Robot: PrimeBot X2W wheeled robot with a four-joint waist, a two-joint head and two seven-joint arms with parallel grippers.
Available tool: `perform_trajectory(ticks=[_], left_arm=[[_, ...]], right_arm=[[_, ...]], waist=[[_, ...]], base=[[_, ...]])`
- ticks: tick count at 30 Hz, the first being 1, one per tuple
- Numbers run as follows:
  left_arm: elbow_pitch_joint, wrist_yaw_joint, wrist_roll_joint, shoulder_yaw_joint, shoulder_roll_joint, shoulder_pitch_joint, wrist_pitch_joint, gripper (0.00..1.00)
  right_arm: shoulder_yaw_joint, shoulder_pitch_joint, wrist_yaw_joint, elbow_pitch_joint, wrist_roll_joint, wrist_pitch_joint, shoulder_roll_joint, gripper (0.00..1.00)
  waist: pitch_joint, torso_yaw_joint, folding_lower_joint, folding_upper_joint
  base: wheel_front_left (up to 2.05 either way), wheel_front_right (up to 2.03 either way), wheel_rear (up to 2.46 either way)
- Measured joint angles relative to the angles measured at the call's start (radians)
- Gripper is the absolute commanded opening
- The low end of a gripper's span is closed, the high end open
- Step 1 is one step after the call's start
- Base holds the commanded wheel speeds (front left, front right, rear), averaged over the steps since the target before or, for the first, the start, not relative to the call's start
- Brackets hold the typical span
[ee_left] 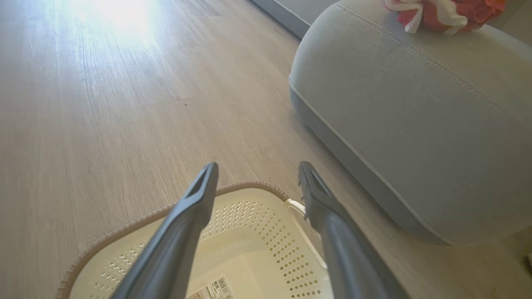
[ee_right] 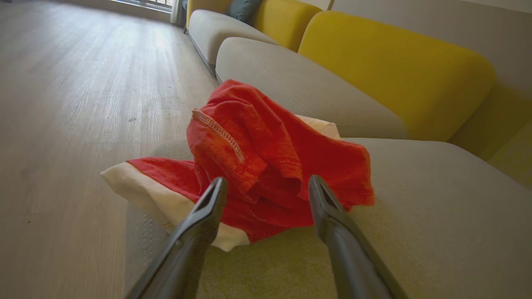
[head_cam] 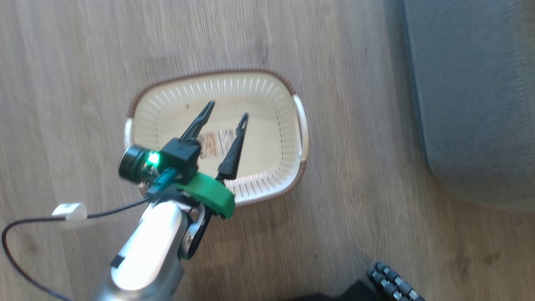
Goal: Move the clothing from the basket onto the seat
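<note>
The cream basket (head_cam: 209, 76) stands on the wood floor with just a label sticker (head_cam: 215, 143) inside. My left gripper (head_cam: 228, 110) hovers over it, open and holding nothing. In the left wrist view the left gripper (ee_left: 257, 166) points past the basket (ee_left: 257, 224) toward the grey seat (ee_left: 415, 124), where red and white clothing (ee_left: 440, 12) lies. In the right wrist view the red clothing (ee_right: 266, 141), one piece with cream-white trim (ee_right: 141, 189), is heaped on the seat (ee_right: 436, 199). My right gripper (ee_right: 267, 179) stands open just before the heap, its fingers apart and clamping no fabric.
The seat (head_cam: 472, 104) runs along the right of the head view. Yellow back cushions (ee_right: 386, 62) and another grey cushion (ee_right: 291, 79) lie beyond the heap. A black cable (head_cam: 25, 225) with a white tag (head_cam: 69, 211) hangs from my left arm, above the floor at left. A dark ribbed part (head_cam: 393, 284) shows at bottom.
</note>
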Motion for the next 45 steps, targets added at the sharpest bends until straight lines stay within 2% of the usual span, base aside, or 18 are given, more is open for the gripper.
perform_trajectory(ticks=[4, 10, 12, 15, 18, 22, 26, 36, 37, 45], left_arm=[[0.017, 0.009, -0.034, 0.067, -0.01, 0.06, 0.0, 1.0], [0.059, 0.037, -0.042, 0.176, -0.021, 0.17, 0.0, 1.0], [0.067, 0.037, -0.042, 0.194, -0.021, 0.187, 0.0, 1.0], [0.079, 0.04, -0.042, 0.258, -0.022, 0.237, 0.0, 1.0], [0.091, 0.039, -0.04, 0.325, -0.024, 0.282, 0.0, 1.0], [0.092, 0.027, -0.028, 0.401, -0.03, 0.346, 0.0, 1.0], [0.093, 0.003, -0.012, 0.445, -0.04, 0.392, 0.0, 1.0], [0.1, -0.058, 0.015, 0.481, -0.064, 0.405, 0.0, 1.0], [0.105, -0.061, 0.015, 0.481, -0.065, 0.405, 0.0, 0.0], [0.197, -0.062, -0.008, 0.478, -0.073, 0.468, 0.011, 0.0]], right_arm=[[0.069, 0.168, 0.0, -0.122, 0.039, 0.0, 0.04, 1.0], [0.094, 0.382, 0.0, -0.28, 0.058, 0.0, 0.109, 1.0], [0.099, 0.412, 0.0, -0.295, 0.06, 0.0, 0.126, 1.0], [0.114, 0.501, 0.0, -0.329, 0.084, 0.0, 0.188, 1.0], [0.138, 0.592, 0.0, -0.344, 0.062, 0.0, 0.227, 1.0], [0.149, 0.678, 0.0, -0.348, 0.036, 0.0, 0.289, 1.0], [0.221, 0.729, 0.0, -0.353, -0.018, 0.0, 0.318, 1.0], [0.253, 0.764, 0.0, -0.356, -0.04, 0.0, 0.333, 1.0], [0.254, 0.764, 0.0, -0.351, -0.04, 0.0, 0.334, 0.0], [0.257, 0.826, 0.0, -0.244, -0.014, 0.015, 0.341, 0.0]], waist=[[-0.105, 0.005, 0.0, 0.0], [-0.256, 0.045, -0.0001, 0.0], [-0.278, 0.056, -0.0001, 0.0], [-0.341, 0.091, -0.0001, 0.0], [-0.402, 0.125, -0.0001, 0.0], [-0.479, 0.162, -0.0001, 0.0], [-0.542, 0.183, -0.0001, 0.0], [-0.594, 0.203, -0.0001, 0.0], [-0.595, 0.202, -0.0001, 0.0], [-0.597, 0.201, 0.0, 0.0]], base=[[0.0, 0.0, 0.0], [0.0, 0.0, 0.0], [0.0, 0.0, 0.0], [0.0, 0.0, 0.0], [0.0, 0.0, 0.0], [0.0, 0.0, 0.0], [0.0, 0.0, 0.0], [0.0, 0.0, 0.0], [0.0, 0.0, 0.0], [0.0, 0.0, 0.0]])
